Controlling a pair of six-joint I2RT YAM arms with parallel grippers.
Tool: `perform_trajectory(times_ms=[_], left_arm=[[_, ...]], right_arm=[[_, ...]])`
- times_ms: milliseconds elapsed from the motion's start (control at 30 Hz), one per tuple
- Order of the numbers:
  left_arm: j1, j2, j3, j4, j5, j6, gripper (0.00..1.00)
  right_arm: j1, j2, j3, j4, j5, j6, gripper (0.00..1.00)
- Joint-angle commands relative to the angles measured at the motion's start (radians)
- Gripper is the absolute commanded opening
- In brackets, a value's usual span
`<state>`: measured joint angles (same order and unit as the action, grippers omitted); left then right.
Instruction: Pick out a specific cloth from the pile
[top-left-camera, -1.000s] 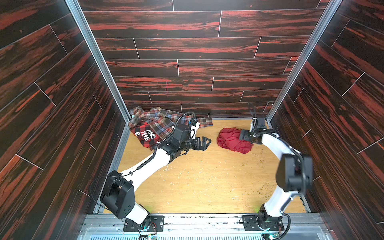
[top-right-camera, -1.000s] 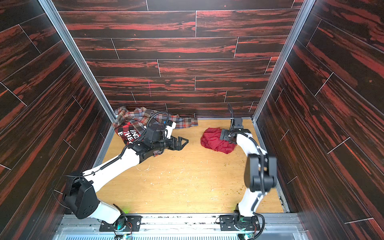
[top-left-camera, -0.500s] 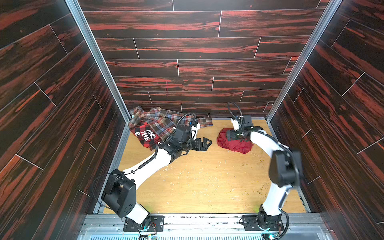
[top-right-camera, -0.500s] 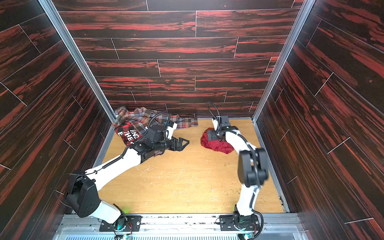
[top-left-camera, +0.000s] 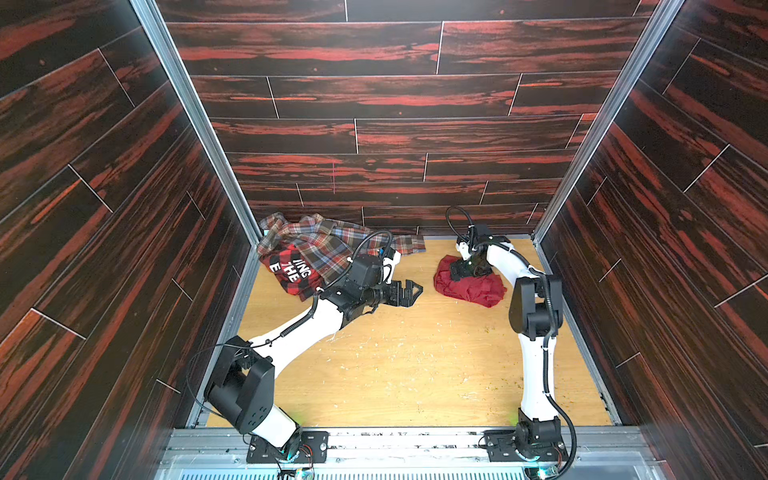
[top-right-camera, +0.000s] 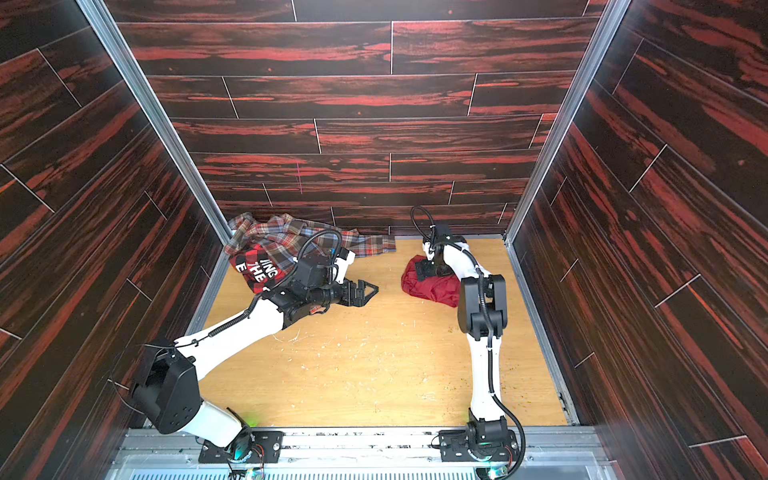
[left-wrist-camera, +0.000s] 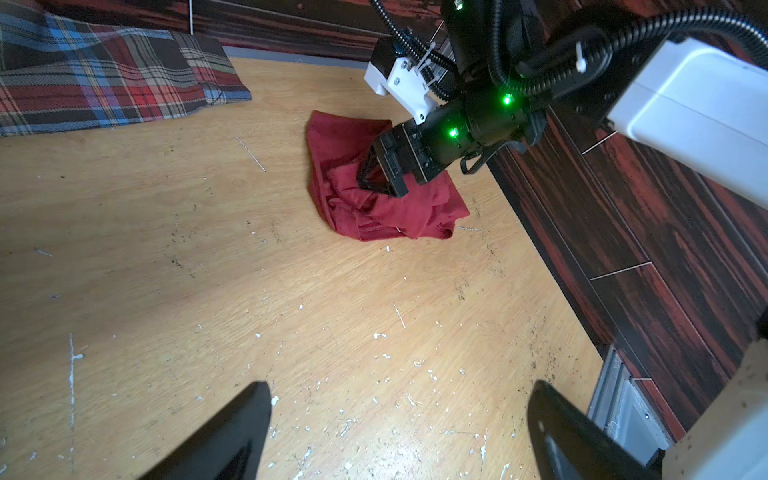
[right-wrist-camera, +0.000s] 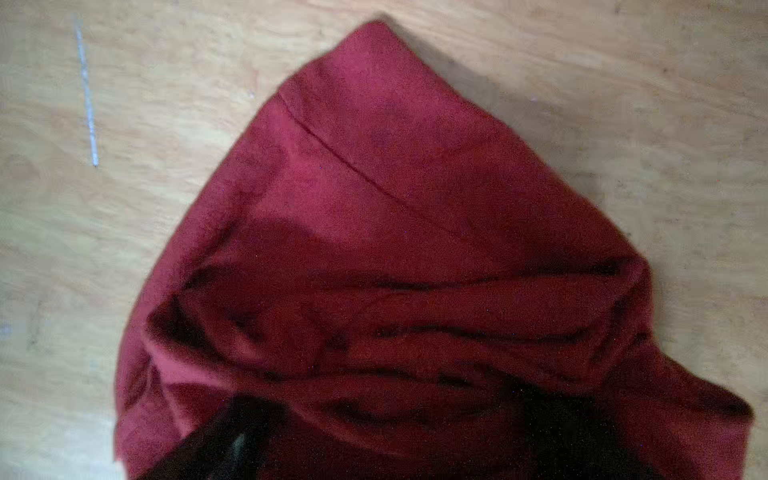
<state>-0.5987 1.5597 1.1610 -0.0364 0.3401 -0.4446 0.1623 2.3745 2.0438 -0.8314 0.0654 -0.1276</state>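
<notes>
While the cloth (top-left-camera: 469, 291) is lying crumpled on the desk (top-left-camera: 415, 365), well apart from the pile (top-left-camera: 316, 249), it is being straddled by the right hand (left-wrist-camera: 374, 180). The jaws of this hand are being held wide, with the fingertips resting in the folds directly beneath it, and nothing is being clamped yet. The left hand (top-left-camera: 409, 291) is hovering empty above bare desk, jaws equally wide, with the cloth lying ahead of its fingertips and the pile behind its wrist.

The fabric is being judged thin, light and limp. It is expected to sag and trail when lifted, and a single layer may slip from the pads. The ridge of folds (right-wrist-camera: 415, 299) bunched between the right fingers is being recommended as the hold point. The flat hemmed corner (right-wrist-camera: 374, 83) ahead of them is being ruled out.

The side wall (left-wrist-camera: 623, 208) is standing close behind the right hand, so little room is being left there. Open desk is lying on the left hand's side and toward the arm bases, and withdrawal that way is being advised. The plaid sleeve (left-wrist-camera: 124, 83) is lying apart from the cloth.
</notes>
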Motion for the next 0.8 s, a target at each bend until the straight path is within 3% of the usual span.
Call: perform_trajectory(times_ms=[0, 67, 133, 200, 267, 400, 633, 767], left_arm=[[-0.004, 0.007, 0.005, 0.0, 0.008, 0.012, 0.99], [-0.004, 0.014, 0.012, 0.001, 0.012, 0.011, 0.99], [-0.005, 0.021, 0.017, 0.001, 0.015, 0.011, 0.99], [-0.004, 0.024, 0.02, 0.0, 0.016, 0.009, 0.99], [-0.003, 0.023, 0.02, 0.001, 0.013, 0.007, 0.99], [-0.005, 0.015, 0.015, -0.002, 0.006, 0.005, 0.99], [-0.003, 0.005, 0.008, 0.003, -0.006, 0.001, 0.99], [-0.004, 0.014, 0.004, 0.03, 0.007, -0.016, 0.99]], right_arm=[[0.0, 0.116, -0.021, -0.237, -0.07, 0.001, 0.91], [-0.001, 0.115, -0.031, -0.236, -0.079, 0.011, 0.82], [-0.001, 0.119, -0.022, -0.243, -0.082, 0.018, 0.64], [-0.002, 0.128, -0.004, -0.259, -0.075, 0.029, 0.37], [-0.005, 0.127, 0.01, -0.258, -0.08, 0.044, 0.0], [-0.028, 0.057, -0.027, -0.191, -0.121, 0.09, 0.0], [-0.163, -0.278, -0.314, 0.11, -0.229, 0.255, 0.0], [-0.224, -0.402, -0.371, 0.154, -0.16, 0.278, 0.0]])
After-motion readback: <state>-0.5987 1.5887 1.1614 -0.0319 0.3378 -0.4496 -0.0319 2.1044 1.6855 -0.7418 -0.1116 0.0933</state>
